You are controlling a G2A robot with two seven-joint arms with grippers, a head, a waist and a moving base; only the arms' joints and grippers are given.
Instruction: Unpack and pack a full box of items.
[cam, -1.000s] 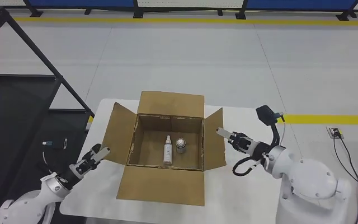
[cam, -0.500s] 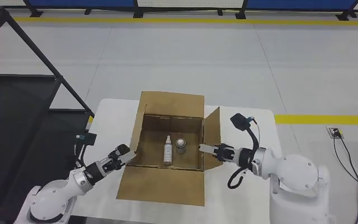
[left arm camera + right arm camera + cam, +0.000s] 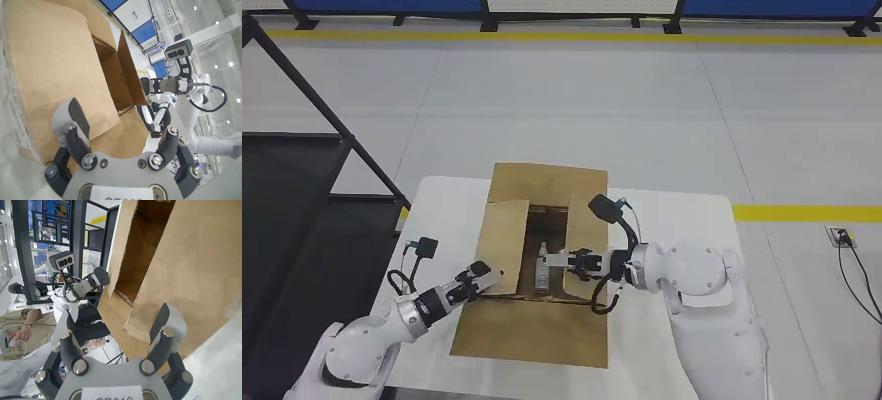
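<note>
A brown cardboard box (image 3: 532,335) sits mid-table with its front and back flaps lying outward. The left side flap (image 3: 504,238) leans in over the opening, and the right side flap (image 3: 587,238) leans in too. My left gripper (image 3: 485,275) is open, one pad (image 3: 78,115) against the left flap's outer face (image 3: 56,66). Open as well, my right gripper (image 3: 560,262) reaches over the opening, one finger (image 3: 164,321) beside the right flap (image 3: 189,266). A white spray bottle (image 3: 541,272) lies inside the box, partly hidden.
The white table (image 3: 442,215) has bare room left and right of the box. A black frame post (image 3: 322,110) slants down toward the table's far left corner. Across the box, each wrist view shows the other arm's gripper (image 3: 149,87) (image 3: 101,276).
Both arms swung inward toward the box. The two side flaps, lying out flat a second ago, are now raised and tipped over the opening, and the can is out of sight.
</note>
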